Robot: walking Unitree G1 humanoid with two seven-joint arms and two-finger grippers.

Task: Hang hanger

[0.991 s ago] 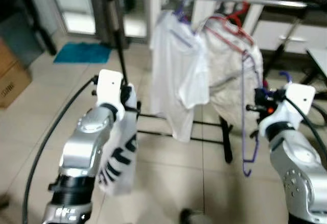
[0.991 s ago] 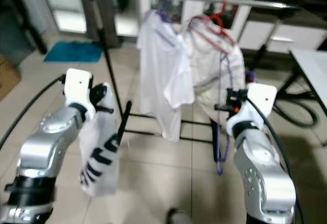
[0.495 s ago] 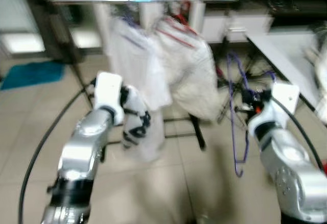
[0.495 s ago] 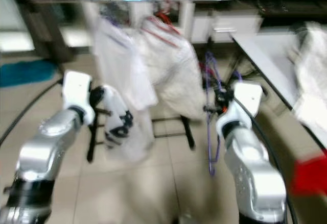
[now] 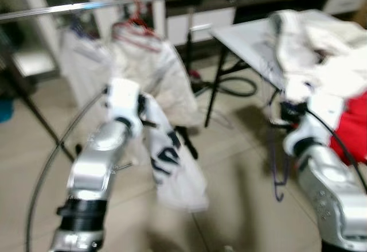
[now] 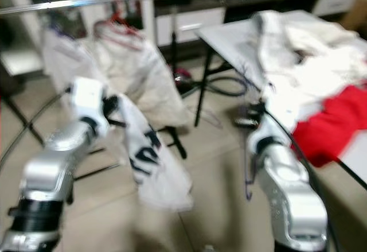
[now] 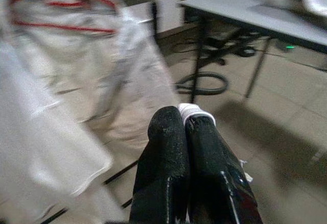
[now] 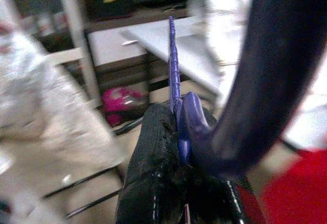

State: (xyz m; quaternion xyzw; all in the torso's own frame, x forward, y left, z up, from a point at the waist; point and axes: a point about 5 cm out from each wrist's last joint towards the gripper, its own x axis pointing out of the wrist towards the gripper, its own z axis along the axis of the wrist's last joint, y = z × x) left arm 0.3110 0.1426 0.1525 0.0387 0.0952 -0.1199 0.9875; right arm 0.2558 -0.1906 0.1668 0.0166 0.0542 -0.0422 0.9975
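My left gripper (image 5: pixel 145 105) is shut on a white shirt with black lettering (image 5: pixel 171 161), which hangs from it at mid-left. The left wrist view has the black fingers (image 7: pixel 166 132) pressed together with a bit of white fabric (image 7: pixel 194 113) at their tips. My right gripper (image 5: pixel 287 113) is shut on a purple hanger (image 5: pixel 277 171) that dangles below it, hook end near the floor. Up close, the right wrist view has the purple hanger (image 8: pixel 174 66) clamped between the fingers (image 8: pixel 153 147). The metal clothes rail (image 5: pixel 103 3) runs across the upper left.
On the rail hang a pale garment on a red hanger (image 5: pixel 135 21) and another white shirt (image 5: pixel 80 57). A grey table (image 5: pixel 246 42) at the right carries a heap of white clothes (image 5: pixel 321 39) and a red cloth (image 5: pixel 355 126). Cables (image 5: pixel 229 85) lie under it. The picture is blurred.
The camera has swung to the right: the rail and hung clothes slid left and the table with clothes came into view. The held shirt swings out to the right.
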